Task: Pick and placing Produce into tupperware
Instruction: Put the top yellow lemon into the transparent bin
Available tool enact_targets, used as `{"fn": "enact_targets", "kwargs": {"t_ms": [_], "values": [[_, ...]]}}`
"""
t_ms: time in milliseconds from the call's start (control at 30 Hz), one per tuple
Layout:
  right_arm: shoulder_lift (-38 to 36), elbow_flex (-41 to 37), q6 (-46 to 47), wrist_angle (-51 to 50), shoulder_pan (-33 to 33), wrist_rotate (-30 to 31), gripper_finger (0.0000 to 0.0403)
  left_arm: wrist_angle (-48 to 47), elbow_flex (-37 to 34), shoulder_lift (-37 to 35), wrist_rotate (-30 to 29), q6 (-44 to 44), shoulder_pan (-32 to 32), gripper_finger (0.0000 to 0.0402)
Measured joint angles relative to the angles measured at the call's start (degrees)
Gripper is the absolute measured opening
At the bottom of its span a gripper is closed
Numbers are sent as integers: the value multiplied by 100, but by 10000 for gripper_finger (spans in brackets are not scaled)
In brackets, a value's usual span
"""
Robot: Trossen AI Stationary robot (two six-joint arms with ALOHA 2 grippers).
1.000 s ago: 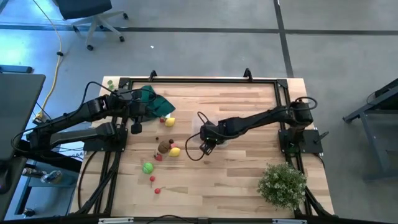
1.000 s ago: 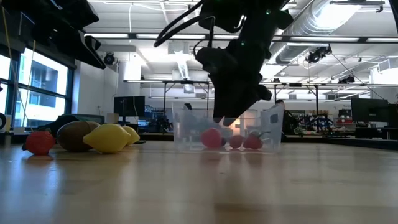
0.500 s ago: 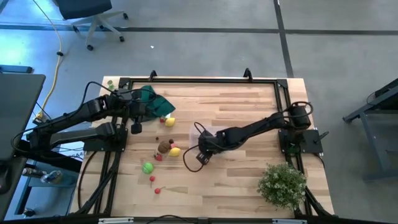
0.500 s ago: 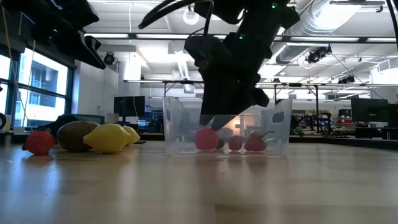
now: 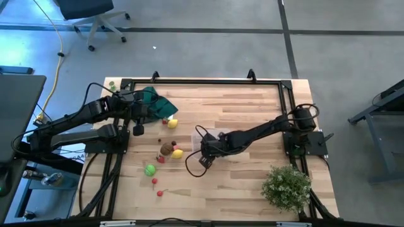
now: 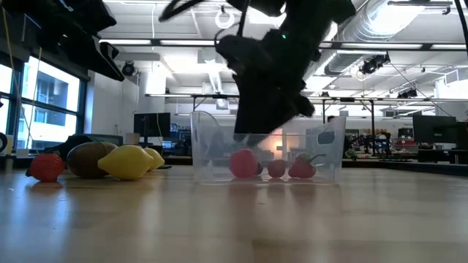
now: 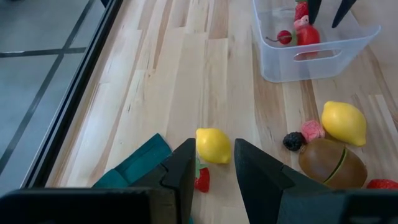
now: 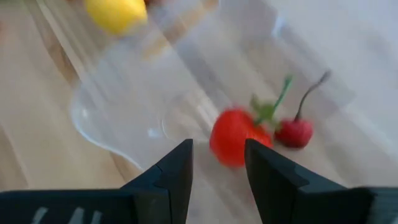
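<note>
The clear tupperware stands mid-table with a red strawberry, a cherry and another red piece on its floor. My right gripper reaches into it from above, fingers apart. More produce lies on the wood to its left: two lemons, a brown piece, a green one and small red ones. My left gripper hovers open over a green cloth, pointing at the nearer lemon. My right gripper comes slanting down from the table's right into the tupperware's open top. Both fingertips show inside its walls, above the red pieces. The tupperware rests flat on the table. Whether a finger touches a wall, I cannot tell.
A bushy pale-green plant stands at the near right corner. A dark metal frame runs along the table's far edge and sides. Bare wood lies near and right of the tub.
My right gripper has gone toward the table's near edge and slightly left, turning a little. The tupperware has slid along the table with it toward the near edge, staying upright, with the red pieces still inside.
</note>
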Motion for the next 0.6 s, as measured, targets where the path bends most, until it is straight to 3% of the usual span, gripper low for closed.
{"fn": "enact_targets", "kwargs": {"t_ms": [333,433,600], "values": [[-406,1507,-2269,-1407,-62,1242,128,2,0,1,-1,1,0,99],[-858,1297,-2900,-1049,-305,797,112,3,0,0,0,0,0,99],[-1909,189,-3814,-375,-876,-206,81,0,0,1,-1,1,0,99]]}}
